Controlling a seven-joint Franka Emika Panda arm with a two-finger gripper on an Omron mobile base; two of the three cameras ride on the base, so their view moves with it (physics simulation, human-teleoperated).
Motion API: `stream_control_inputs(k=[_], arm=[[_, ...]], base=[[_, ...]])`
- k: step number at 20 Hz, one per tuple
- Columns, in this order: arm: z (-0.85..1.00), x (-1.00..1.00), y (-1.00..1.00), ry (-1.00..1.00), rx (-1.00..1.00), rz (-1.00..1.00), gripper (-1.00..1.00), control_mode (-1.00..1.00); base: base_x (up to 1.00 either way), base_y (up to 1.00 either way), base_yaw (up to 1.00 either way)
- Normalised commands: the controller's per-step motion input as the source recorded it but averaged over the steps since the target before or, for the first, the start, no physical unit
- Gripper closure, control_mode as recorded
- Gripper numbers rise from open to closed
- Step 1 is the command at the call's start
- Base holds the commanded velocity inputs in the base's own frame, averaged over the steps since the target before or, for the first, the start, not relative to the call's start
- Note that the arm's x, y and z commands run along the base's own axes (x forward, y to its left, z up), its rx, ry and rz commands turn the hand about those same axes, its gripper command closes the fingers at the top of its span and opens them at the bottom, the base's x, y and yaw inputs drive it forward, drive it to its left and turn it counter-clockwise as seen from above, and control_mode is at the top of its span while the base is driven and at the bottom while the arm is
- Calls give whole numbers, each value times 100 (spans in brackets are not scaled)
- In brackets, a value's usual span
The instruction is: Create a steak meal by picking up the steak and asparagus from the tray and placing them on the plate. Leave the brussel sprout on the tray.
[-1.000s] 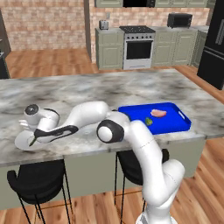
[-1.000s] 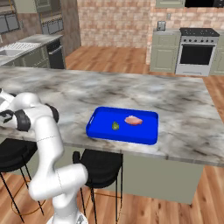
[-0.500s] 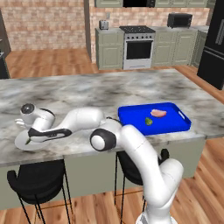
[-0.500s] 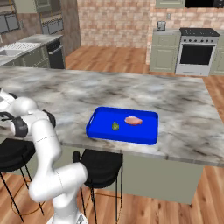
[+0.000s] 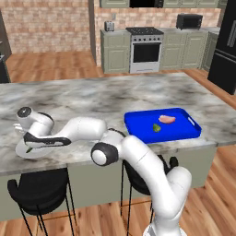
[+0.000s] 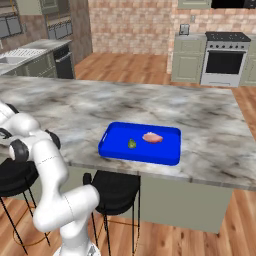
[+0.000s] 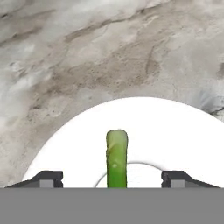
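Asparagus: the asparagus (image 7: 117,158) lies on the plate (image 7: 183,135), reaching from the plate's centre ring toward its far rim. In the left base view a sliver of green shows at the plate's (image 5: 27,153) near-left edge, under the hand.
Gripper: the gripper (image 7: 116,178) hangs low over the plate; its fingertips (image 7: 49,178) stand wide apart on either side of the stalk, touching nothing.
Change: half a second ago and a second ago the hand was already over the plate at the left end of the counter; it has since shifted slightly and now sits with the fingers spread and the stalk lying free between them. Judged: the asparagus has just been let go.
Steak: the steak (image 5: 167,119) remains in the tray (image 5: 184,135), well apart from the plate, toward the tray's far right part. Unmoved over the last second.
Sprout: the sprout (image 5: 156,127) sits in the tray just beside the steak, on the side nearer the plate. Unmoved, as required.
Task standing: judged half done; asparagus delivered, steak outstanding.
Next need: judged, the hand must lift clear of the plate and cross to the tray without dragging the stalk.
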Motion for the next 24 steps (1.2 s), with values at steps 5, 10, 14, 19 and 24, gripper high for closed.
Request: stream_control_inputs(k=[5, 10, 14, 19, 24], arm=[[-1, -44, -73, -1, 0, -6, -100, -100], [-30, -63, -100, 0, 6, -5, -100, -100], [-31, -58, -100, -1, 15, -3, -100, -100], [25, -26, -100, -12, 39, -1, -100, -100], [50, -3, -100, -9, 44, 0, -100, -100]], base=[[0, 0, 0], [0, 0, 0], [0, 0, 0], [0, 0, 0], [0, 0, 0]])
